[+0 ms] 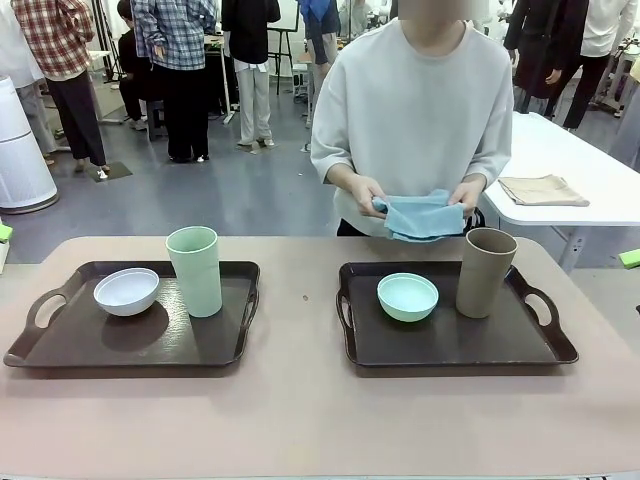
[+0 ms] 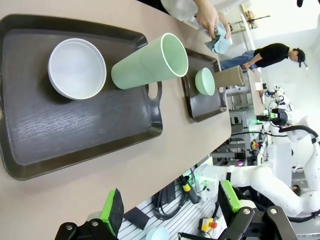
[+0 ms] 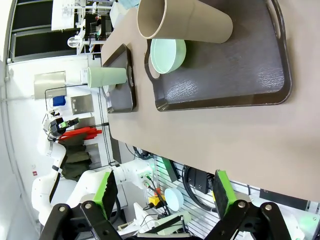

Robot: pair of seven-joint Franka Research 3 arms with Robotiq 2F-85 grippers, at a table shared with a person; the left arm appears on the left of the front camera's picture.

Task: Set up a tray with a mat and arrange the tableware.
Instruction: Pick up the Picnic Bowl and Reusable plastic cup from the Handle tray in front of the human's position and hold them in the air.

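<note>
Brown trays [image 1: 80, 345] hold bowls [image 1: 407, 296] and cups [image 1: 194, 270], no mat yet; a person [image 1: 420, 110] holds blue cloth [image 1: 420, 215]. Both jaws are wide, empty.

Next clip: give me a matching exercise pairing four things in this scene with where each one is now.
Things: 1 small white plastic bowl; 2 small mint-green plastic bowl; 3 tall tan-brown plastic tumbler; 4 folded blue cloth.
Places: A person's hands; B left dark tray; C right dark tray, left of the middle; D right dark tray, just right of the middle.
Pairs: 1-B, 2-C, 3-D, 4-A.
</note>
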